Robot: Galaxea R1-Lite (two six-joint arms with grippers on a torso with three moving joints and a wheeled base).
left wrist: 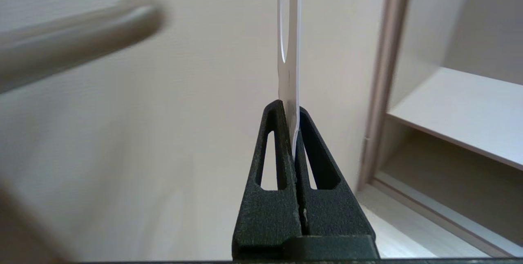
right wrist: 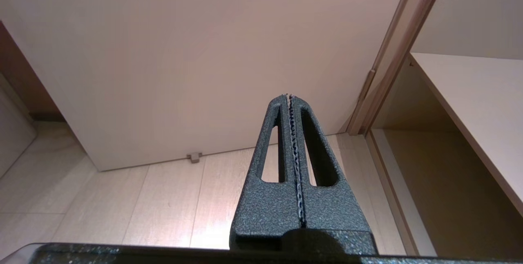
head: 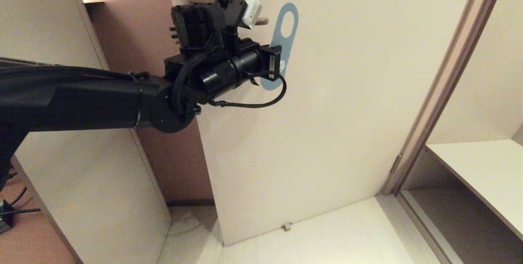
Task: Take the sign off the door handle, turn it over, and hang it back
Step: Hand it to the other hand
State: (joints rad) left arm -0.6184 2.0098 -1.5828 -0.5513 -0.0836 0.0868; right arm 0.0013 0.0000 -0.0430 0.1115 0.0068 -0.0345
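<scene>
The sign [head: 286, 45] shows its blue-grey face in the head view, upright against the door with its oval hole at the top. It is off the door handle [head: 262, 21], just right of the lever's rounded end. My left gripper [head: 277, 63] is shut on the sign's lower part. In the left wrist view the sign [left wrist: 289, 51] stands edge-on, pinched between the fingers of the left gripper [left wrist: 291, 110], and the door handle [left wrist: 81, 39] lies blurred off to one side. My right gripper [right wrist: 289, 96] is shut with nothing in it, parked low and pointing at the door's foot.
The pale door [head: 347, 112] fills the middle, with a small door stop [head: 286, 226] at its bottom edge. The door frame [head: 441, 84] and a white shelf [head: 482, 166] stand on the right. A tall cabinet [head: 61, 166] stands on the left.
</scene>
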